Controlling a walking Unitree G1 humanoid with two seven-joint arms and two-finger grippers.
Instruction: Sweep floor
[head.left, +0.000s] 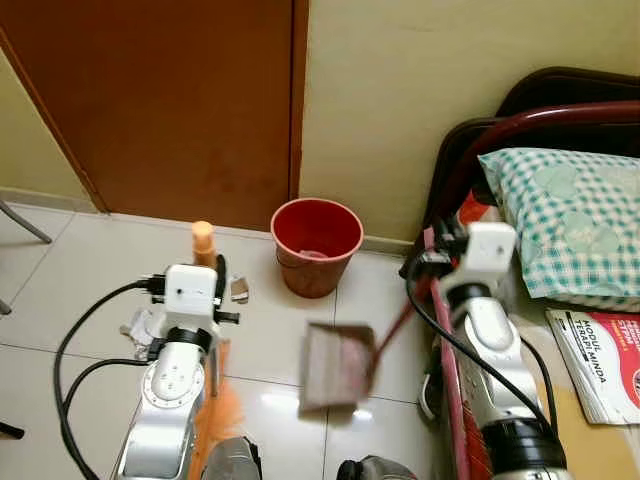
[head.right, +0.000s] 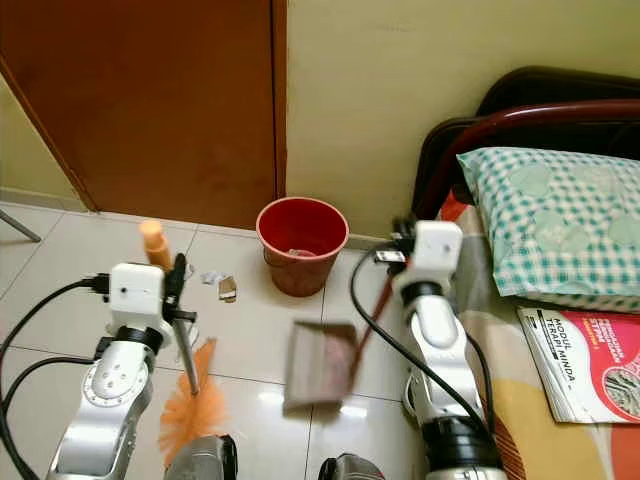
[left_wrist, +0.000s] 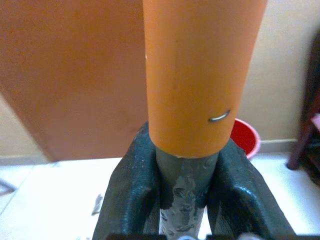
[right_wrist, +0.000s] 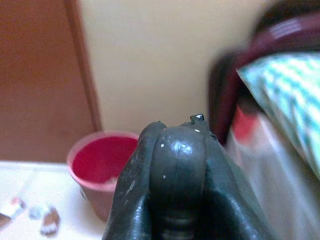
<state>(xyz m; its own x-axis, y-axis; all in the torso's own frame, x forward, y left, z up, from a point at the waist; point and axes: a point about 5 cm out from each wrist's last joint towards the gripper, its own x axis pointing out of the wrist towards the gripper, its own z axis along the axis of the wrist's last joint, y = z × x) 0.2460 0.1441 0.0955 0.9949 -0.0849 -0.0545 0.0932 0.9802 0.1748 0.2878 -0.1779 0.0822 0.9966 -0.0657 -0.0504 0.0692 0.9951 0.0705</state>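
A brown door (head.left: 170, 100) fills the far left of the room, and a pale yellow wall (head.left: 400, 100) runs from its frame to the right. A bed (head.right: 560, 400) with a dark red frame lines the right side of the floor (head.left: 90, 270), carrying a green checked pillow (head.left: 570, 220) and, nearer the robot, a red and white booklet (head.right: 590, 365).

The white tiled floor between door and bed is the open room, a strip narrowed by the bed's edge on the right. A red bucket (head.left: 316, 245) stands on it against the wall, just right of the door frame. A few scraps of litter (head.right: 222, 285) lie on the tiles left of the bucket, near the foot of the door.

The right gripper (right_wrist: 175, 165) is closed around the dark red handle of a dustpan (head.left: 338, 365), which hangs blurred above the tiles on the near side of the bucket, close to the bed's edge. The left gripper (left_wrist: 185, 185) is clamped on the grey shaft of a broom (head.right: 185, 400), just below its orange grip. The broom stands nearly upright, its orange bristles low near the robot's body, well apart from the bucket.
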